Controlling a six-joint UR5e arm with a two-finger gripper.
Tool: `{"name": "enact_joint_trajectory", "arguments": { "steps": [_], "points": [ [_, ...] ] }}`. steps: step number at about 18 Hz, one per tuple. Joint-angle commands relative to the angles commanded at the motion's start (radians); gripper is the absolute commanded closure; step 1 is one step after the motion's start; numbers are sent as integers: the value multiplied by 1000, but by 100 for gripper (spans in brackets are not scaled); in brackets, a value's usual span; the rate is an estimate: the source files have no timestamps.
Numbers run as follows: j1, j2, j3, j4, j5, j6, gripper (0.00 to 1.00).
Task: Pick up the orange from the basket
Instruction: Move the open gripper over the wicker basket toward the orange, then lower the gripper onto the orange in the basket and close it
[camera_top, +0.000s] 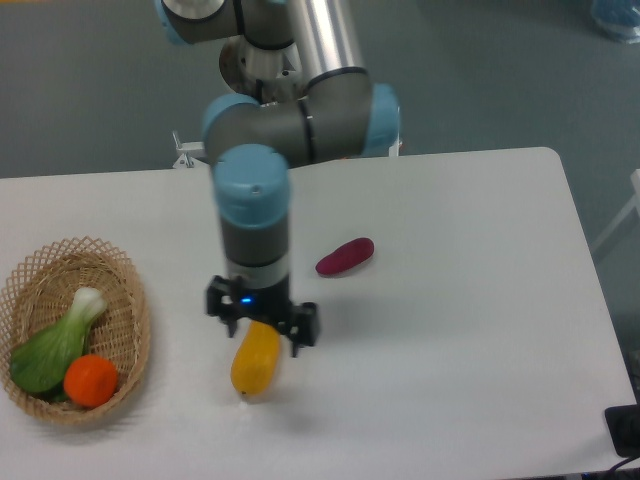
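Note:
The orange (91, 381) is a small round orange-red fruit lying in the front part of the woven wicker basket (132, 300) at the table's left edge. A green leafy vegetable with a white stalk (55, 342) lies beside it in the basket. My gripper (262, 335) hangs well to the right of the basket, directly over an elongated yellow mango-like fruit (256, 362) on the table. Its fingers are spread wide open, so they do not grip the yellow fruit.
A dark red-purple oblong vegetable (345, 256) lies on the white table right of the arm. The arm's grey and blue links (290, 120) rise from the table's far edge. A dark object (625, 430) sits at the front right corner.

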Motion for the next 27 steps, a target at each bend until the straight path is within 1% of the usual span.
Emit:
{"name": "enact_joint_trajectory", "arguments": {
  "steps": [2, 3, 4, 7, 9, 13, 15, 19, 27],
  "points": [
    [-63, -23, 5, 5, -2, -70, 0],
    [-81, -32, 5, 8, 0, -92, 0],
    [-110, -57, 21, 9, 0, -129, 0],
    [-134, -90, 55, 9, 0, -187, 0],
    [-166, -115, 86, 9, 1, -230, 0],
    [-210, -179, 130, 9, 11, -240, 0],
    [-218, -206, 146, 11, 11, -249, 0],
    [-236, -213, 140, 9, 12, -253, 0],
    [-249, -242, 144, 11, 11, -258, 0]
  ]
}}
